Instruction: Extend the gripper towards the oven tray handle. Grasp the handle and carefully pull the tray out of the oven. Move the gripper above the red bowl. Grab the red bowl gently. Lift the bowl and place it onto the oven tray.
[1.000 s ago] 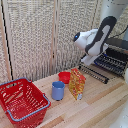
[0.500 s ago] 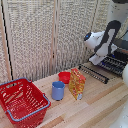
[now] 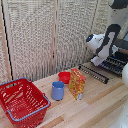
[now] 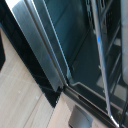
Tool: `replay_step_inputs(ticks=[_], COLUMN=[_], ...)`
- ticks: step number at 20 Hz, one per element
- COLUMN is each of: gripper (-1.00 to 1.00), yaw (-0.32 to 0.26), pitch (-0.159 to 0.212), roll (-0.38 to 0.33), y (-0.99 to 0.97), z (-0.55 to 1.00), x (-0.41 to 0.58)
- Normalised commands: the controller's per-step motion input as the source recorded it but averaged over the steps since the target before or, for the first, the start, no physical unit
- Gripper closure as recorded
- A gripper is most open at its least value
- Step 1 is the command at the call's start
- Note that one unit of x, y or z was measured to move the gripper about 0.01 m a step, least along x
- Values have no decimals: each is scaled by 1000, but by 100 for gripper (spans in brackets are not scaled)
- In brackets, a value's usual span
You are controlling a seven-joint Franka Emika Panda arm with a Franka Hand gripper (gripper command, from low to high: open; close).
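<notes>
In the exterior view, the white arm reaches down at the exterior view's right, over the tray of thin dark bars that sticks out of the oven at the far right edge. A dark open oven door slopes down just left of the tray onto the wooden table. The gripper itself is hidden behind the arm's bulk, so I cannot tell whether its fingers are parted or closed. The red bowl sits on the table well left of the oven, touching or just behind a yellow-orange packet, with a blue cup just nearer. A red wire basket stands at the near left.

In the wrist view, blurred silvery trim and dark glass of the oven fill the picture, with thin bars of the tray crossing. Two grey shapes, perhaps parts of the gripper, show at the bottom and right edges.
</notes>
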Motion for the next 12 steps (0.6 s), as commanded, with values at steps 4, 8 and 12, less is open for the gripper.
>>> replay_step_inputs(ticks=[4, 8, 12], gripper=[100, 100, 100], yaw=[72, 23, 0], pitch=[3, 0, 5], roll=[-18, 0, 0], y=[-311, -269, -94], z=[2, 33, 6], x=[0, 0, 0])
